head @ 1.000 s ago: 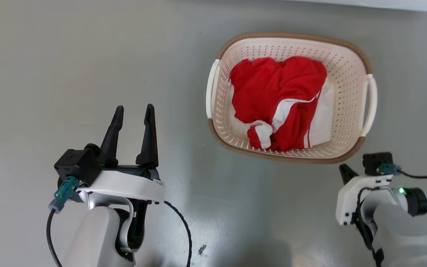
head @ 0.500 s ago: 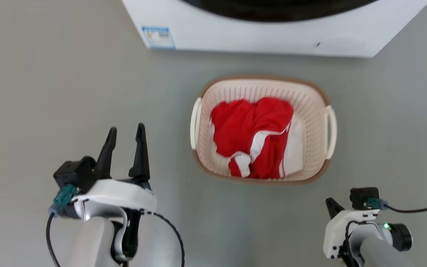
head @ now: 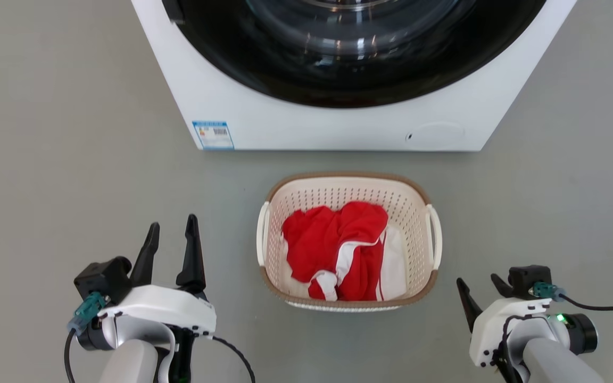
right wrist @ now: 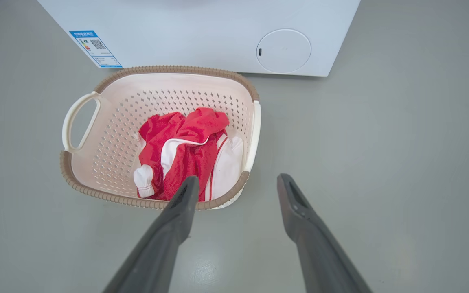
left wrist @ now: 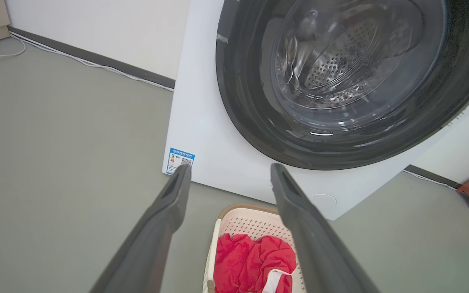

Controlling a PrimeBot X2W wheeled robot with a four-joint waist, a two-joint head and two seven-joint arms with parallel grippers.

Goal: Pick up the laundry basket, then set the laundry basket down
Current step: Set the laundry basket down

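Laundry basket (head: 338,199) on floor (head: 46,159) just in front of washing machine (head: 338,127), red garment (head: 338,244) inside. Left gripper (head: 172,223), right gripper (head: 477,280) both parted, empty, farther from machine, clear of basket. Fits pre-lift or post-set-down. Risk if lifted: uneven handle (head: 435,236) grip tilts basket, spills garment.

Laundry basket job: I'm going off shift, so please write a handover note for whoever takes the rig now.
Left gripper: open, empty, left of the laundry basket, apart from it.
Right gripper: open, empty, to its right, apart.
Basket: on the floor before the washing machine, red and white clothing inside.
Done: nothing gripped; whether a lift was already made cannot be told.
Left: if not lifted yet, grip the side handles, lift, set down.
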